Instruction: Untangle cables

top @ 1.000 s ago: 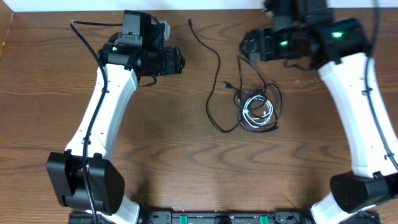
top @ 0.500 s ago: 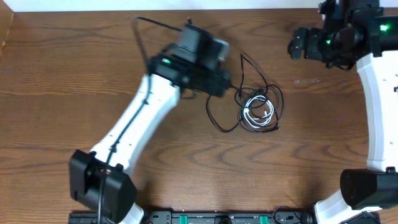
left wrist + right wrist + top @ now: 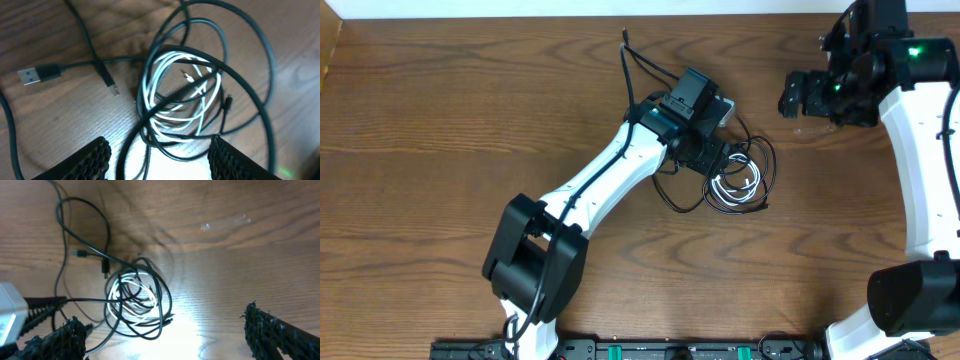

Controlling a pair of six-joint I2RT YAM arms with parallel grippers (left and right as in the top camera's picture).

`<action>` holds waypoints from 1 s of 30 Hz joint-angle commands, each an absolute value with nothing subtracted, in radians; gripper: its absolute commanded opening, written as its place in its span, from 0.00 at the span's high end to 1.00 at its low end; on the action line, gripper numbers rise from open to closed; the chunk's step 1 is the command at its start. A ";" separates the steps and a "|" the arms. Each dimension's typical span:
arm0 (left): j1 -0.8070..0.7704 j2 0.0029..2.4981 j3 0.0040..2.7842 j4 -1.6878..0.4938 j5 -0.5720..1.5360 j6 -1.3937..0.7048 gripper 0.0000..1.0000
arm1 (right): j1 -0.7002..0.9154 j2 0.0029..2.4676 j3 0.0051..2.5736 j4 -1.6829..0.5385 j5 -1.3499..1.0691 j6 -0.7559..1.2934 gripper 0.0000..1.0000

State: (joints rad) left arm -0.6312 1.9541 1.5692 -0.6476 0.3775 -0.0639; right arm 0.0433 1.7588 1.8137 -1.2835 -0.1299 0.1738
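Left hand (image 3: pixel 160 161): fingers parted, nothing between them, moving in over the far-left edge of the knot of cables. Tangle below and slightly ahead of the fingertips in the left wrist view, so a descent likely enough.

Right hand (image 3: pixel 798 95): spread wide, empty, well apart from the knot, off to the right and toward the far edge of the bench (image 3: pixel 420 150). Left hand clearly the nearer of the two.

Knot itself: roughly round, no strong long axis. White cable (image 3: pixel 148 82) coiled tight at the centre, black loops crossing over and around it. Only real direction given by the loose tail of the long black cable (image 3: pixel 628 55), running from the knot toward the far edge, and its slack loop bulging out on the near-left side.

Loose ends beside the coil: flat black plug (image 3: pixel 37 75) and a smaller plug (image 3: pixel 114 90), both lying left of the white coil, apart from it.

Count: cables, three; white, one; black, two. Hands, two. Inside the knot, hard to say which black loop belongs to which cord.
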 commanded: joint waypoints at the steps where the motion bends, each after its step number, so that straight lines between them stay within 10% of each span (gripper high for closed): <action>1: -0.631 1.996 1.562 -0.642 0.346 -0.115 0.47 | 0.043 1.758 1.768 -1.267 -0.123 0.159 0.01; 2: -0.630 2.017 1.562 -0.643 0.345 -0.142 0.81 | 0.043 1.758 1.750 -1.256 -0.123 0.159 0.01; 3: -0.629 2.020 1.562 -0.643 0.345 -0.151 0.92 | 0.043 1.758 1.744 -1.253 -0.123 0.159 0.01; 12: -0.618 1.872 1.647 -0.661 0.143 -0.197 0.93 | 0.043 1.758 1.669 -1.178 -0.232 0.159 0.02; 23: -0.610 1.602 1.723 -0.650 0.157 -0.272 0.92 | 0.106 1.758 1.496 -0.939 -0.498 0.089 0.36; 30: -0.610 1.587 1.723 -0.648 0.266 -0.273 0.93 | 0.209 1.759 1.431 -0.767 -0.542 0.119 0.36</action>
State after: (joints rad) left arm -0.6144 1.5723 1.7237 -0.6502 0.2146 -0.2596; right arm 0.1692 1.7603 1.4437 -0.7952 -0.4923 0.1059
